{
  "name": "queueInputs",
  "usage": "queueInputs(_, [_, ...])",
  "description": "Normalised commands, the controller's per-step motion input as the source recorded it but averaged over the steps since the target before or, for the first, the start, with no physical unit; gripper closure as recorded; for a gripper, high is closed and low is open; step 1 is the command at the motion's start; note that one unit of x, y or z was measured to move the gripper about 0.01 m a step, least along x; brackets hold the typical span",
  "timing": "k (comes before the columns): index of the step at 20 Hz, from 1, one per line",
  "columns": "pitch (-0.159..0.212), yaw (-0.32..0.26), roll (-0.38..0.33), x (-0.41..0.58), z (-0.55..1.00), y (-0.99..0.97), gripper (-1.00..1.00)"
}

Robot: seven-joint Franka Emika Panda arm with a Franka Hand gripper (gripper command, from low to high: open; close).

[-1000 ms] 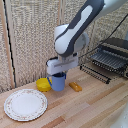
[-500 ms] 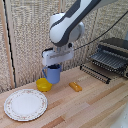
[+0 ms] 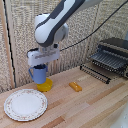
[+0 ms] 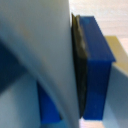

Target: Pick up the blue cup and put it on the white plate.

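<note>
One cobalt cup point(image 3: 38, 74) clamped in claw point(image 3: 39, 66), airborne, one alabaster plate point(image 3: 25, 104), one yellow bowl point(image 3: 45, 86)

Cup point(image 3: 39, 74) held in pincer point(image 3: 39, 67), off table point(image 3: 95, 107), above bowl point(image 3: 45, 86). Plate point(image 3: 25, 104) on table, nearer camera, toward exterior view's left of bowl. Small block point(image 3: 75, 86) on table, right of bowl. Rack point(image 3: 106, 64) far right, behind block.
</note>
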Motion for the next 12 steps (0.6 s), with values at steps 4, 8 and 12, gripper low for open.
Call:
queueInputs(4, [0.077,0.050,-0.040,0.098,-0.03,0.82,1.00])
queueInputs(8, [0.028,0.063,-0.060,0.007,-0.24,0.57,1.00])
queueInputs(12, [0.000,0.031,-0.075,0.098,-0.41,0.28,1.00])
